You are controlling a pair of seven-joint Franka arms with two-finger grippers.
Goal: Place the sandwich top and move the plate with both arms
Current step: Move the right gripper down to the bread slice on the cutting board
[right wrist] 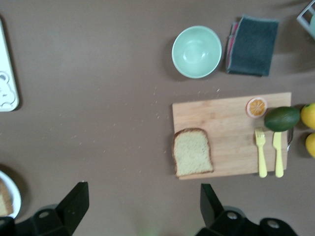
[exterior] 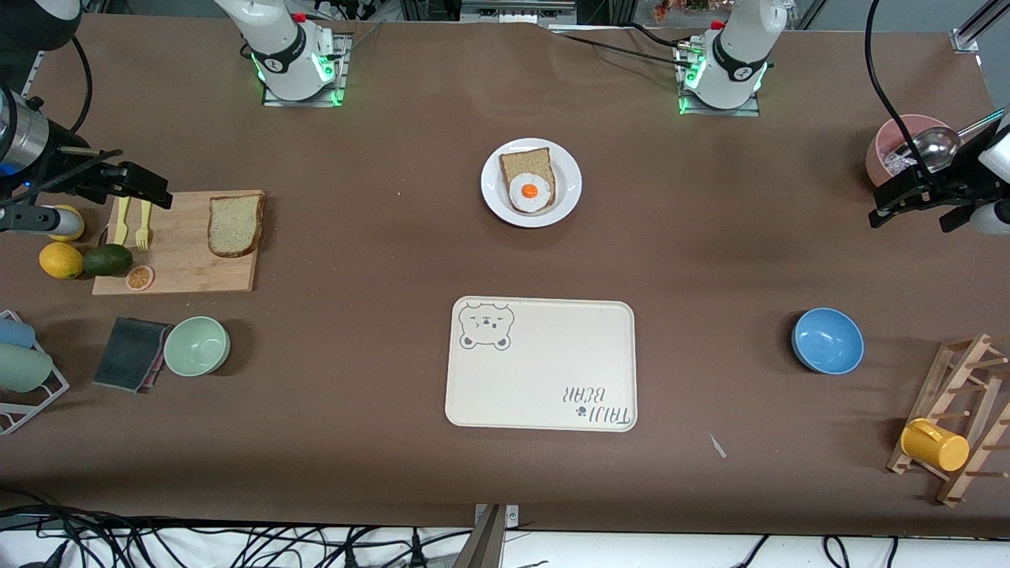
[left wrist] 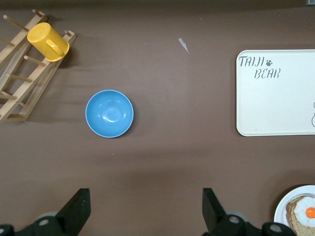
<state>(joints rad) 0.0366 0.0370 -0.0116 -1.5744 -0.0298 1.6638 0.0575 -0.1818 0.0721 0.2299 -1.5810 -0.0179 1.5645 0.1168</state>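
Observation:
The sandwich top (exterior: 235, 225), a plain tan bread slice, lies on a wooden cutting board (exterior: 185, 272) toward the right arm's end of the table; it also shows in the right wrist view (right wrist: 192, 158). The small white plate (exterior: 493, 197) sits mid-table near the bases and holds a darker slice with a fried egg (exterior: 529, 191). My right gripper (exterior: 134, 183) hangs open and empty over the board's outer end; its jaws (right wrist: 142, 209) stand wide apart. My left gripper (exterior: 907, 201) hangs open and empty at the left arm's end; it also shows in the left wrist view (left wrist: 146, 214).
A cream bear-printed tray (exterior: 544, 379) lies nearer the camera than the plate. A blue bowl (exterior: 827, 340), a wooden rack with a yellow mug (exterior: 935, 444) and a pink bowl (exterior: 888, 146) are toward the left arm's end. A green bowl (exterior: 197, 345), a dark cloth (exterior: 130, 353), lemons and an avocado (exterior: 107, 259) are near the board.

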